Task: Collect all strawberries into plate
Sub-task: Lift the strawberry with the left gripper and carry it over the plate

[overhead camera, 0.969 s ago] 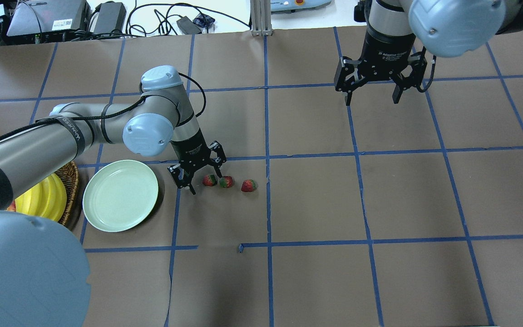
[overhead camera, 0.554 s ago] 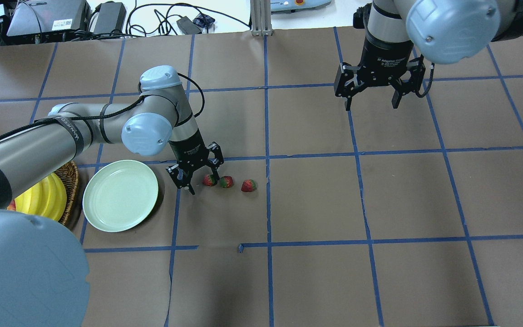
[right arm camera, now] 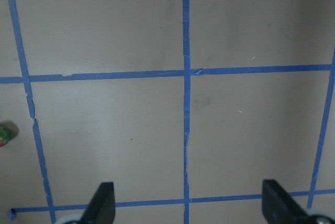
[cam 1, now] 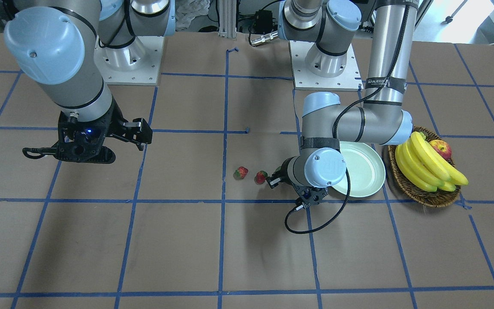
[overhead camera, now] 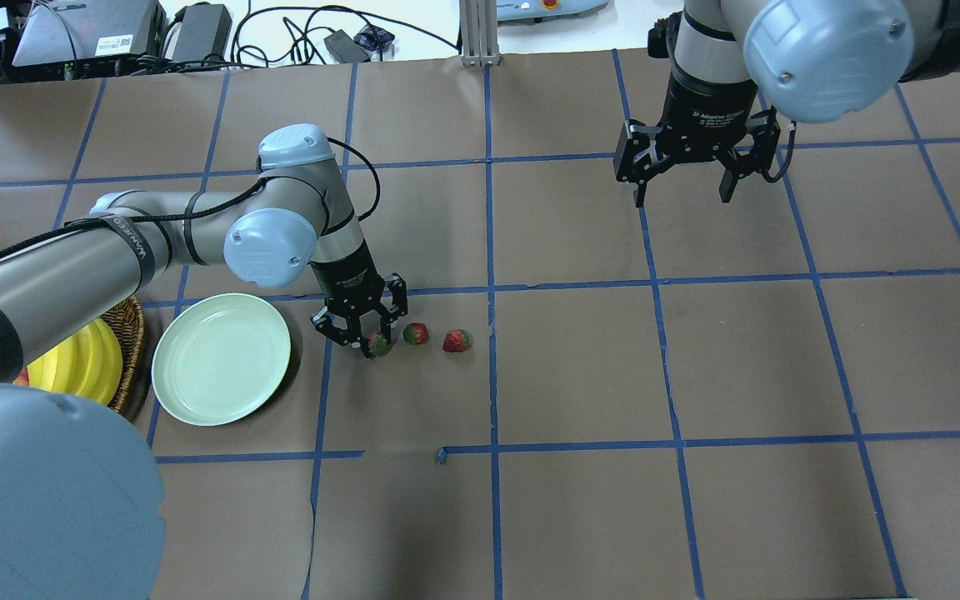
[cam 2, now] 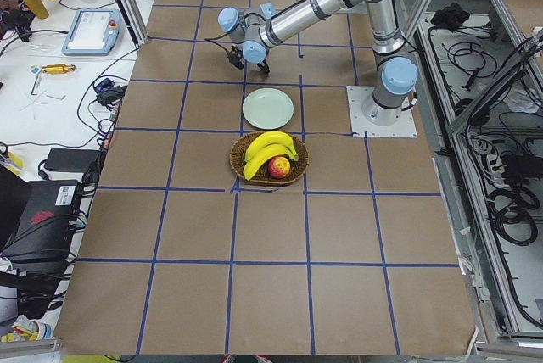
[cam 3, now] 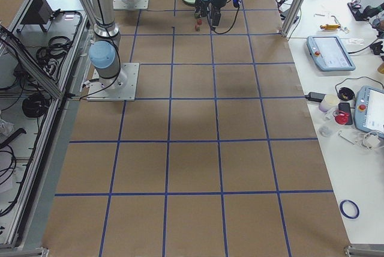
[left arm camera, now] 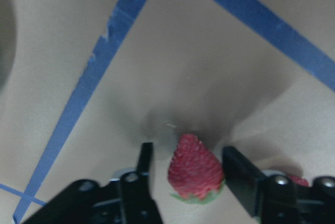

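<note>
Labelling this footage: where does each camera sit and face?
Front-facing: across the table, facing the bases; left arm on its right, by the plate.
Overhead: behind the shoulders, looking forward-down; left gripper, right gripper.
Exterior left: table's end, basket near; left arm beyond.
Exterior right: opposite end; both arms far.
Left wrist: down between its fingers at a strawberry.
Right wrist: down at the taped table past its fingertips.
Shared: overhead and left wrist show that strawberry.

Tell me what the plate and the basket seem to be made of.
The plate looks like smooth plastic or glazed ceramic: pale green, with a glossy sheen. The basket seems to be woven wicker: brown, matte, with visible strands along its rim.
</note>
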Robot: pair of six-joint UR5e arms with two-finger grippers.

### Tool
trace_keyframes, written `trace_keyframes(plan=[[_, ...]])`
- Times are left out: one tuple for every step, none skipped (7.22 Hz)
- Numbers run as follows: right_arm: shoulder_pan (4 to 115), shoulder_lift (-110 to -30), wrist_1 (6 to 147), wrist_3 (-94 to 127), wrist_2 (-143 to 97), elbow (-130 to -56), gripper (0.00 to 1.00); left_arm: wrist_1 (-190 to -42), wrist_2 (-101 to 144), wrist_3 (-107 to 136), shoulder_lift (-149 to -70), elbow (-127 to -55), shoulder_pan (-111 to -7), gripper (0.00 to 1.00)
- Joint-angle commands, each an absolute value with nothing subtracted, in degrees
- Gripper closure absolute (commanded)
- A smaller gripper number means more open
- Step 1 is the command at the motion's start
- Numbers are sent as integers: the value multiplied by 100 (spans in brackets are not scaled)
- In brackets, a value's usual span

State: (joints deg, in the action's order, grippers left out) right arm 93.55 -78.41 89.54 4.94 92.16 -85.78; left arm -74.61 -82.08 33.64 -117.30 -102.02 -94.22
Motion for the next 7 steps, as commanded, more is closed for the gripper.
trace_keyframes(plan=[[9334, -7840, 8956, 466, 9211, -8578, 0, -7733, -8689, 2866, -11567, -10064, -9422, 100], [9334, -7840, 8921, 475, 9202, -8578, 0, -7856, -8762, 2761, -11488, -9898, -9370, 100], [9334, -7840, 8912, 475, 9202, -8578, 0, -7988, -9293, 2020, -11400, -9809, -9186, 100], [9334, -7840, 8895, 475, 9202, -8578, 0, -8094, -9786, 1395, -11295, -9817, -8976, 100], [9334, -7840, 8895, 492, 9202, -8578, 0, -8182, -10052, 684, -11207, -9852, -8643, 100], [9334, -7840, 8886, 501, 9202, -8587, 0, -8304, -10324, 137, -11145, -9870, -8257, 100], [9360, -7849, 8877, 571, 9202, -8587, 0, -8306, -10727, -425, -11197, -9940, -8053, 100]])
